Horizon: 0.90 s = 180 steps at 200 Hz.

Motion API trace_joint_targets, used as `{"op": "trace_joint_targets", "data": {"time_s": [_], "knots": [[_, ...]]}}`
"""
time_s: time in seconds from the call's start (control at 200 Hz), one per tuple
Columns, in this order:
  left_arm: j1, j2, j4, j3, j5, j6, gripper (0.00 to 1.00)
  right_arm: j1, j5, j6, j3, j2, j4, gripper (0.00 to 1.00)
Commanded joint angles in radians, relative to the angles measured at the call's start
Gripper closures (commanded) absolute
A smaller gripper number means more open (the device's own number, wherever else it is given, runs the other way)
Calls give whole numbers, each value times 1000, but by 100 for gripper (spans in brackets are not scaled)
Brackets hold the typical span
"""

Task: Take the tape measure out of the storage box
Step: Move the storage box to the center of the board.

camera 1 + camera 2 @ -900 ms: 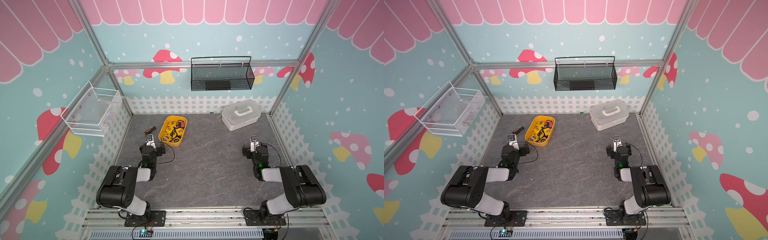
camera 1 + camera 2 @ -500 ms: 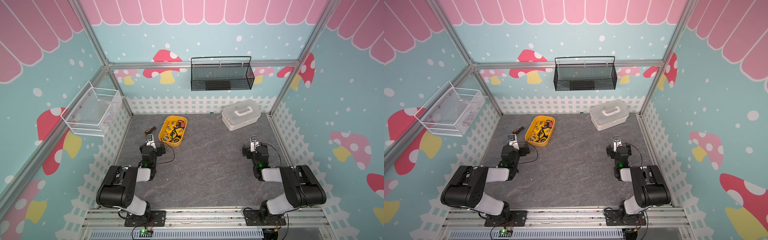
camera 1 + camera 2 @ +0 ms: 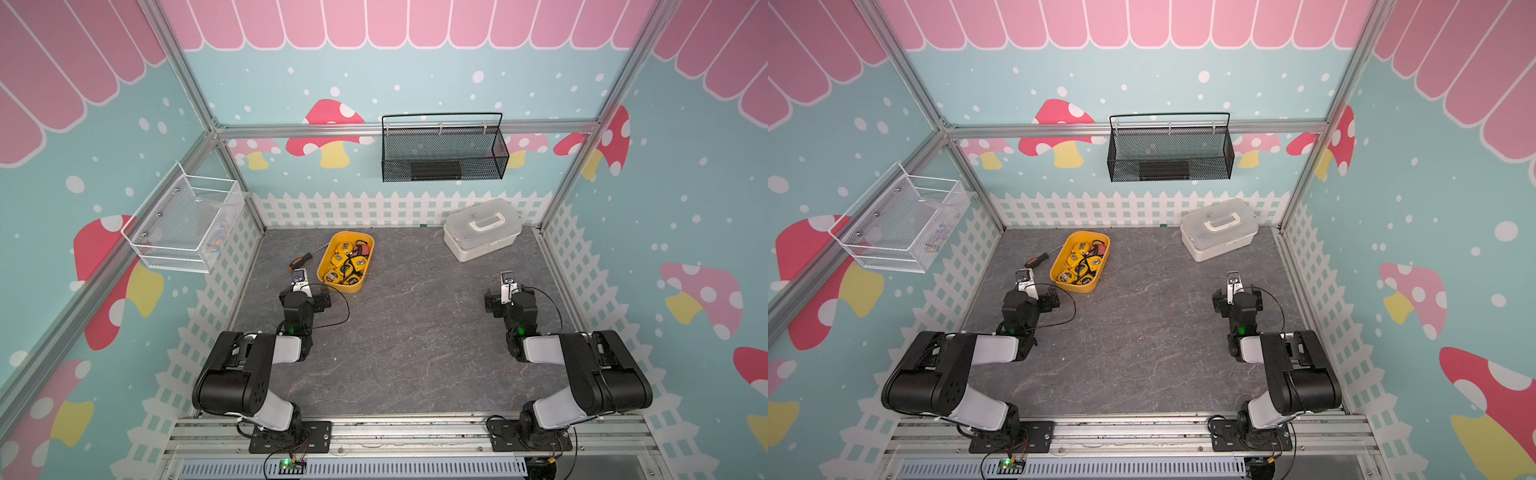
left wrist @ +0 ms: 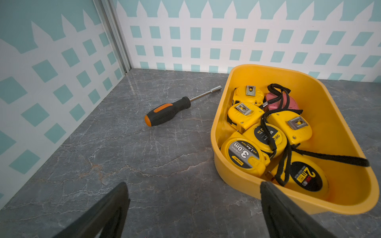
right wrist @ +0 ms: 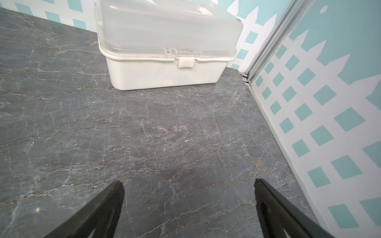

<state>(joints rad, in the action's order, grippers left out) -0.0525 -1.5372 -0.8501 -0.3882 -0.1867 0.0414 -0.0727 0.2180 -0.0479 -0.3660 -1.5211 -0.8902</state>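
our left gripper spread empty beside the yellow box of tape measures, our right gripper spread empty too

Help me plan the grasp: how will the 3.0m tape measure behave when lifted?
The 3.0m tape measure looks rigid, its smooth case possibly slippery. Tangled black straps cross its neighbours, so another may drag along.

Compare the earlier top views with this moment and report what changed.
Nothing visibly changed. Both arms sit as they did, with the left hand and the right hand open and empty. The tape measures are still piled in the yellow storage box, and the screwdriver still lies on the table beside it.
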Motion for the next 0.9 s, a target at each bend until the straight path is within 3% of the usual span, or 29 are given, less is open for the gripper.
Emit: {"op": "trace_joint_targets", "data": {"time_s": [0.0, 0.505, 0.665, 0.896], "knots": [[8, 4, 3, -20, 11, 0, 1, -1, -3, 10, -1, 1, 0, 1], [11, 11, 2, -19, 17, 2, 1, -2, -16, 1, 5, 25, -5, 1], [12, 105, 463, -234, 38, -2, 1, -2, -66, -18, -115, 192, 374, 1], [11, 40, 829, -543, 123, -28, 8, -3, -139, -1, -259, 304, 736, 1]]}}
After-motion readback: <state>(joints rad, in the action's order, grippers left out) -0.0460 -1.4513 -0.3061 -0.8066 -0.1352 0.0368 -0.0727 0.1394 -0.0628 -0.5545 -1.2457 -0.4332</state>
